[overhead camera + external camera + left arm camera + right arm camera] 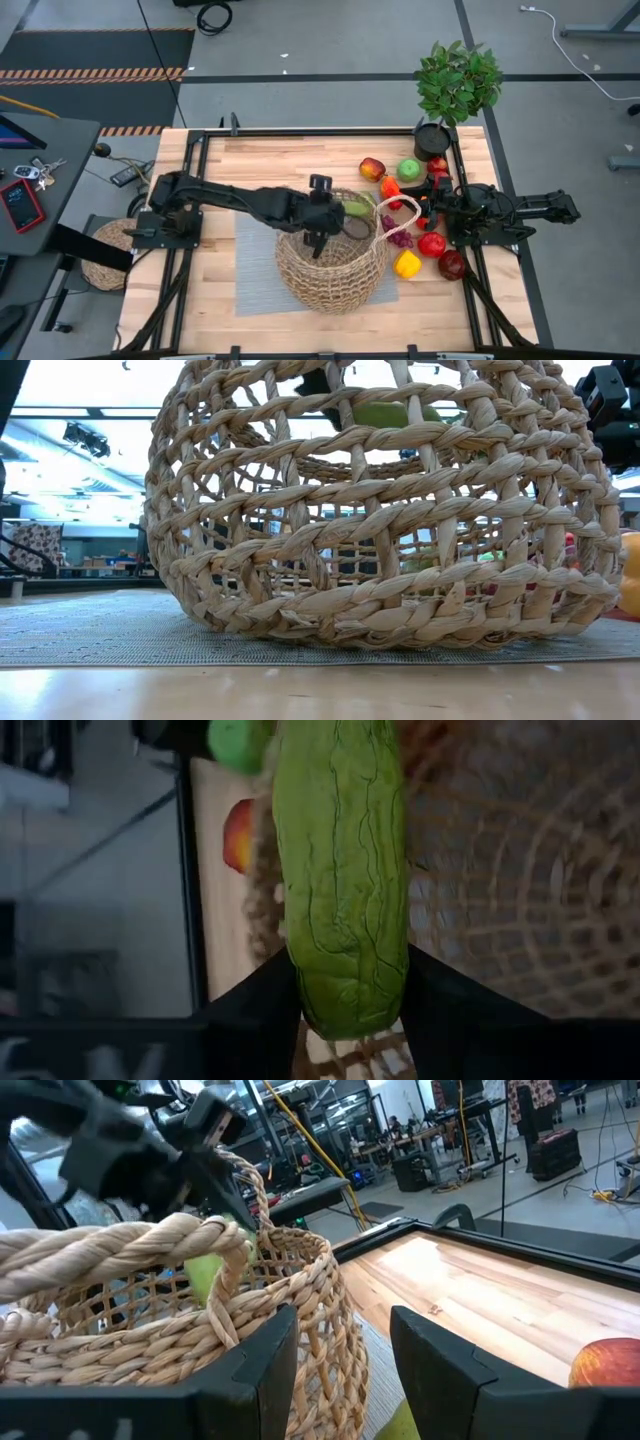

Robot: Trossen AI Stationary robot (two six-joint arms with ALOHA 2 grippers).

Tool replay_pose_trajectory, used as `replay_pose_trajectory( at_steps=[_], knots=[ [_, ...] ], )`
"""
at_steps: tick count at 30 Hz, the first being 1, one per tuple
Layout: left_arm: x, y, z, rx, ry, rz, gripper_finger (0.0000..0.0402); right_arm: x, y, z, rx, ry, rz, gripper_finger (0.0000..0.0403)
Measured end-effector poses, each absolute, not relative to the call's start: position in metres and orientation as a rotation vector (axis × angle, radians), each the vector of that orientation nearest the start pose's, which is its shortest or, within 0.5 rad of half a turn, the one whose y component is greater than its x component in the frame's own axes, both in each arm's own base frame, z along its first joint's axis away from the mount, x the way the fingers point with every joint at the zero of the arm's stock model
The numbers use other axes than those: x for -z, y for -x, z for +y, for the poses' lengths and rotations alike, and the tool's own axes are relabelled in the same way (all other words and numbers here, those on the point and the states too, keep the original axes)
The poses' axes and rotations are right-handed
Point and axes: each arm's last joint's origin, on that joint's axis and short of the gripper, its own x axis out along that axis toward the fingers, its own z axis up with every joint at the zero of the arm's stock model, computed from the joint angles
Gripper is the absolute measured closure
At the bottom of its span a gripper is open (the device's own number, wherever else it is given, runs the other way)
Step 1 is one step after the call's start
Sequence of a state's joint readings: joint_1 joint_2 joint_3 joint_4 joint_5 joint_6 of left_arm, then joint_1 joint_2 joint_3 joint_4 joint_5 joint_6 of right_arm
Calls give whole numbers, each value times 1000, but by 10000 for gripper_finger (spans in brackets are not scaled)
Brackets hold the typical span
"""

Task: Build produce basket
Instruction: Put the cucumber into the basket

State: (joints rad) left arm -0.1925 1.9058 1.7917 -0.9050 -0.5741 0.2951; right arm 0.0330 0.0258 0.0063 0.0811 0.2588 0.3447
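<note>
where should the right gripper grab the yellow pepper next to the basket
Take the yellow pepper across its rounded body, coming straight down. It sits close against the basket on one side with red produce on the other, so closing the fingers along the free near-far direction looks safest. The right gripper is already nearby.

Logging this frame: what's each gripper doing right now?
Left gripper: closed on the green cucumber, over the basket.
Right gripper: open, holding nothing, by the basket handle.
</note>
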Motion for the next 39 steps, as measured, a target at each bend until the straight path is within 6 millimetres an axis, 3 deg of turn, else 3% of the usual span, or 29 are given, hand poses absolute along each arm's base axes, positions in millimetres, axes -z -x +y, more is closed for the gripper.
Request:
replay_pose_trajectory(
  at_steps=[8,15,22,33,39],
  knots=[
    [-281,-405,-87,-7,-909,1097,250,-171,-98,-4,214,-352,-99,235],
    [-267,-409,-91,119,-1045,1141,250,-173,-98,-4,212,-354,-114,235],
    [-266,-410,-89,243,-1013,1133,247,-174,-99,-4,210,-356,-124,235],
    [-264,-408,-82,236,-984,1182,245,-175,-98,-4,208,-357,-136,235],
    [-264,-408,-82,234,-982,1180,212,-176,-98,-4,207,-358,-139,235]
  ],
)
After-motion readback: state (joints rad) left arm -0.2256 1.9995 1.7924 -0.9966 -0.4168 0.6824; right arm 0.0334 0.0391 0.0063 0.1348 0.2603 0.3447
